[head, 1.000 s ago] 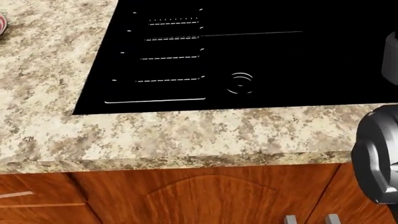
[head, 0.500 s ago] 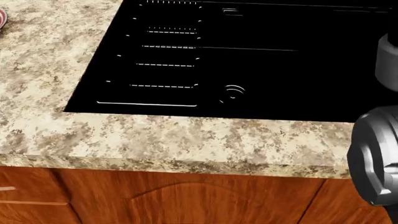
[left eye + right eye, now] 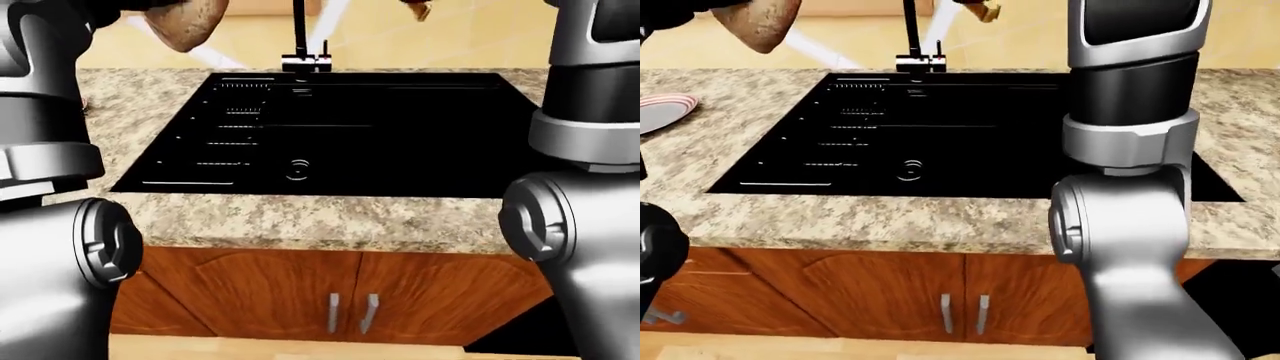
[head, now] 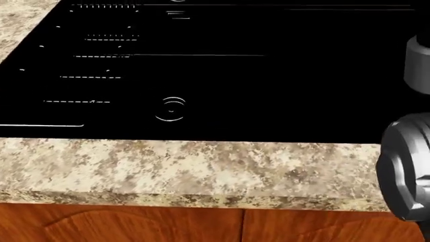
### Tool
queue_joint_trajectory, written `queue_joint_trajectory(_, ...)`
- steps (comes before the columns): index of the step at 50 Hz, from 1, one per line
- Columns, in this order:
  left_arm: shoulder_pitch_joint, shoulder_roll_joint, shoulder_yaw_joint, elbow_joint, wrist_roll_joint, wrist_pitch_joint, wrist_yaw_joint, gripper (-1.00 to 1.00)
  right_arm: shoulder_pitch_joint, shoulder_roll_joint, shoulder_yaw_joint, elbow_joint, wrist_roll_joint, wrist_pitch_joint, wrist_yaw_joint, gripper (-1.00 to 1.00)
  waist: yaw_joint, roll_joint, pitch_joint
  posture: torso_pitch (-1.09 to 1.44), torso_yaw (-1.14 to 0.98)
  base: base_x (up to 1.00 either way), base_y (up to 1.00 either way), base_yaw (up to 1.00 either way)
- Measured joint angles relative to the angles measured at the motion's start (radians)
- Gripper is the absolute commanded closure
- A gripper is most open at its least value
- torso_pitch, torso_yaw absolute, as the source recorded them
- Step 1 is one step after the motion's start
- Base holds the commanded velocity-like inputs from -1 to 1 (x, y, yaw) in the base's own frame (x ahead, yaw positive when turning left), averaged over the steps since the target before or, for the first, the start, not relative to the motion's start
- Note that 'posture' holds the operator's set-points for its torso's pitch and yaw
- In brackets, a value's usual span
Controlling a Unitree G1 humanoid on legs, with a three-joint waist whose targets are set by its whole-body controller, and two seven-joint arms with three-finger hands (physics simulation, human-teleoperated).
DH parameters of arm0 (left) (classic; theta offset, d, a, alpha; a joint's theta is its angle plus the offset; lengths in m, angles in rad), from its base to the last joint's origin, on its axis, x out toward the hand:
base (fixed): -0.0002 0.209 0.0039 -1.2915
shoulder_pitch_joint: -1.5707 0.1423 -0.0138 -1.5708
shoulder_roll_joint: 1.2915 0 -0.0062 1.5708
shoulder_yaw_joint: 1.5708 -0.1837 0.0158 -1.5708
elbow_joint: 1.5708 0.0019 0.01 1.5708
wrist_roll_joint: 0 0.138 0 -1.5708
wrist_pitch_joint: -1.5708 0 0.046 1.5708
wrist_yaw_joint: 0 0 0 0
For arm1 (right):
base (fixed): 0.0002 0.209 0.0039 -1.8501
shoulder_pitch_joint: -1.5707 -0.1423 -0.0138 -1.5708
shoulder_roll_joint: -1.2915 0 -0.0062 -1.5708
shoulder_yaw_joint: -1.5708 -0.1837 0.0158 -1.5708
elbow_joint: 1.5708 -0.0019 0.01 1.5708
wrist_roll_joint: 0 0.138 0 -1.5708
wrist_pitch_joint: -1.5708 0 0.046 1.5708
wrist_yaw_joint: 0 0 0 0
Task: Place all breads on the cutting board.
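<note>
1. Countertop (image 3: 940, 221): speckled granite, running across all views. In the head view its left stretch had partly dropped out of sight since the earlier pictures; the whole picture had shifted, so the camera moved, not the things.
2. Sink (image 3: 340, 135): flat black, set into the countertop, with a ribbed drainboard on its left part and a round drain (image 4: 170, 109). In the head view the drain had slid left and lower against half a second before.
3. Right arm (image 3: 1130, 187): grey and black, raised at the right of the eye views; its hand lay above the picture edge, so the fingers' state could not be told.
4. Left arm (image 3: 50, 225): grey, raised at the left; hand cut off at the top edge, so whether the fingers closed round anything could not be told.
5. Cabinet doors (image 3: 350, 289): reddish wood below the countertop, two metal handles side by side.
6. Bread (image 3: 758, 22): brown loaf at the top-left corner, just beside the left hand; the grip was hidden.
7. Faucet (image 3: 304, 41): dark, upright above the sink.
8. Plate (image 3: 662, 109): red-rimmed, on the countertop at the far left of the right-eye view.
9. Small brown piece (image 3: 984, 7): at the top edge, right of the faucet; identity unclear.
</note>
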Motion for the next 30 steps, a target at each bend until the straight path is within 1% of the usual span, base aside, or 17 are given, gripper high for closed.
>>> queue_joint_trajectory(1, -0.003, 0.000, -0.001, -0.004, 0.000, 0.002, 0.000, 0.15, -0.004, -0.003, -0.003, -0.002, -0.001, 0.001, 0.000, 1.00, -0.002, -0.006, 0.000, 0.00, 0.00, 0.00, -0.67, 0.00)
queue_joint_trajectory(2, -0.006, 0.001, -0.001, -0.011, -0.002, 0.000, -0.001, 0.15, -0.010, -0.006, -0.006, -0.009, -0.004, 0.001, -0.001, 1.00, -0.003, -0.019, 0.005, 0.00, 0.00, 0.00, -0.66, 0.00)
queue_joint_trajectory(4, -0.008, 0.002, 0.001, -0.022, -0.004, -0.008, -0.002, 0.14, -0.015, -0.008, -0.009, -0.023, -0.010, -0.005, -0.003, 1.00, 0.000, -0.056, 0.015, 0.00, 0.00, 0.00, -0.54, 0.00)
queue_joint_trajectory(5, -0.010, 0.001, 0.001, -0.025, -0.005, -0.010, -0.002, 0.15, -0.018, -0.009, -0.009, -0.027, -0.012, -0.008, -0.003, 1.00, -0.001, -0.084, 0.014, 0.00, 0.00, 0.00, -0.36, 0.00)
queue_joint_trajectory(6, -0.017, -0.003, -0.001, -0.026, -0.006, -0.012, -0.002, 0.14, -0.020, -0.015, -0.012, -0.027, -0.014, -0.010, -0.003, 1.00, -0.013, -0.126, 0.004, 0.00, 0.00, 0.00, -0.34, 0.00)
queue_joint_trajectory(8, 0.001, -0.023, -0.012, -0.034, -0.012, -0.015, -0.007, 0.15, 0.005, -0.023, -0.021, -0.025, -0.021, -0.009, -0.004, 1.00, -0.030, -0.119, 0.016, 0.00, 0.00, 0.00, -0.49, 0.00)
queue_joint_trajectory(10, 0.007, -0.028, -0.024, -0.019, -0.020, -0.004, -0.015, 0.15, 0.005, -0.023, -0.028, -0.011, -0.030, 0.004, -0.010, 1.00, -0.029, -0.105, 0.013, 0.00, 0.00, 0.00, -0.51, 0.00)
queue_joint_trajectory(11, 0.007, -0.026, -0.023, -0.015, -0.021, 0.001, -0.017, 0.15, 0.004, -0.020, -0.028, -0.011, -0.032, 0.006, -0.012, 1.00, -0.024, -0.089, 0.012, 0.00, 0.00, 0.00, -0.52, 0.00)
queue_joint_trajectory(14, 0.003, -0.013, -0.012, -0.024, -0.017, 0.006, -0.013, 0.15, 0.000, -0.015, -0.023, -0.023, -0.028, 0.001, -0.010, 1.00, -0.008, -0.045, 0.023, 0.00, 0.00, 0.00, -0.52, 0.00)
queue_joint_trajectory(17, -0.005, -0.007, -0.005, -0.042, -0.014, -0.003, -0.007, 0.15, 0.000, -0.016, -0.021, -0.025, -0.025, 0.001, -0.007, 1.00, -0.002, -0.015, 0.024, 0.00, 0.00, 0.00, -0.53, 0.00)
queue_joint_trajectory(20, -0.011, -0.004, -0.003, -0.049, -0.015, -0.008, -0.004, 0.15, -0.008, -0.014, -0.019, -0.025, -0.024, 0.002, -0.005, 1.00, -0.002, 0.020, 0.016, 0.00, 0.00, 0.00, -0.52, 0.00)
queue_joint_trajectory(21, -0.004, 0.000, -0.001, -0.053, -0.015, -0.009, -0.004, 0.15, -0.004, -0.006, -0.017, -0.031, -0.024, 0.000, -0.005, 1.00, 0.006, 0.006, 0.019, 0.00, 0.00, 0.00, -0.44, 0.00)
queue_joint_trajectory(22, 0.004, 0.001, 0.002, -0.049, -0.013, -0.006, -0.003, 0.15, 0.004, -0.001, -0.011, -0.036, -0.020, 0.000, -0.002, 1.00, 0.009, 0.003, 0.018, 0.00, 0.00, 0.00, -0.42, 0.00)
queue_joint_trajectory(24, 0.013, 0.004, 0.004, -0.034, -0.009, 0.004, 0.000, 0.14, 0.014, 0.005, -0.004, -0.034, -0.012, 0.006, 0.004, 1.00, 0.002, 0.005, 0.004, 0.00, 0.00, 0.00, -0.42, 0.00)
queue_joint_trajectory(25, 0.011, 0.004, 0.003, -0.027, -0.007, 0.007, 0.001, 0.15, 0.012, 0.003, -0.003, -0.029, -0.010, 0.009, 0.006, 1.00, -0.001, 0.002, -0.001, 0.00, 0.00, 0.00, -0.42, 0.00)
queue_joint_trajectory(27, 0.002, 0.001, 0.000, -0.021, -0.006, 0.003, 0.001, 0.15, -0.003, -0.004, -0.008, -0.020, -0.012, 0.008, 0.005, 1.00, -0.005, -0.019, 0.000, 0.00, 0.00, -0.03, -0.44, 0.00)
queue_joint_trajectory(30, -0.010, 0.000, -0.001, -0.020, -0.008, -0.008, 0.000, 0.15, -0.022, -0.011, -0.009, -0.017, -0.019, -0.004, 0.003, 1.00, -0.007, -0.061, 0.003, 0.00, 0.00, -0.10, -0.43, 0.00)
